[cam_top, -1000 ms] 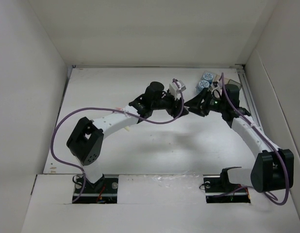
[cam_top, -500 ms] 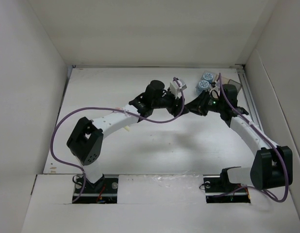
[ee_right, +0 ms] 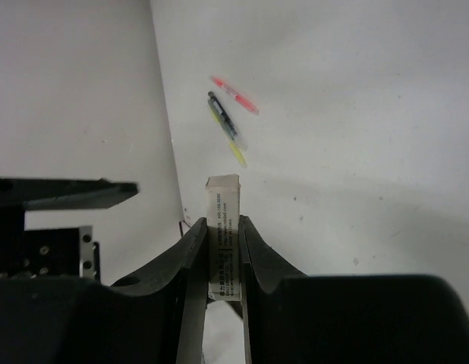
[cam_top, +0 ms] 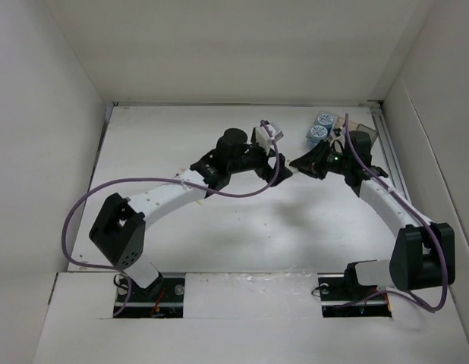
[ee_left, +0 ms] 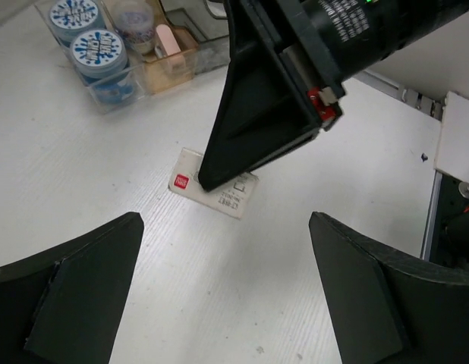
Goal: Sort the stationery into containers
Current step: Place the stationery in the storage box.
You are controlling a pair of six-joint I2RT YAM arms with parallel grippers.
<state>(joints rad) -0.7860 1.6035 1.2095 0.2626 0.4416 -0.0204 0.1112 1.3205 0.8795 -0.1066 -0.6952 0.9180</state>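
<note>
Surface: white surface [cam_top: 219, 235] carries everything but the packet; both arms reach to its far half.
Containers: block of joined bins [ee_left: 168, 74] at the far right of the surface, near the right arm. In the left wrist view it lies up and to the left of the packet, apart from it.
Left hand: left hand [ee_left: 225, 250] has its fingers spread wide and holds nothing. It faces the right hand, with the packet between and beyond its fingers.
Right hand: right hand [ee_right: 222, 227] is closed on the white packet, one finger against each broad side.
Rolls: two blue rolls [ee_left: 98, 49] sit in clear bins, with the lavender cylinder [ee_left: 134, 19] in the bin beside them.
Packet: white packet [ee_left: 214, 193], flat, with a red label at one end. Its long axis runs across the right fingers. It is off the surface.
Sticks: pink-red stick [ee_right: 234, 95] and yellow-green stick [ee_right: 228, 133] lie loose on the surface, close together and well beyond the packet.
Governing relation: the bins are nearest the right hand, so I judge the carry to be its job.
View differences: the right wrist view best shows the grip and the sticks. The left wrist view best shows the bin contents. In the top view the hands hide part of the packet.
</note>
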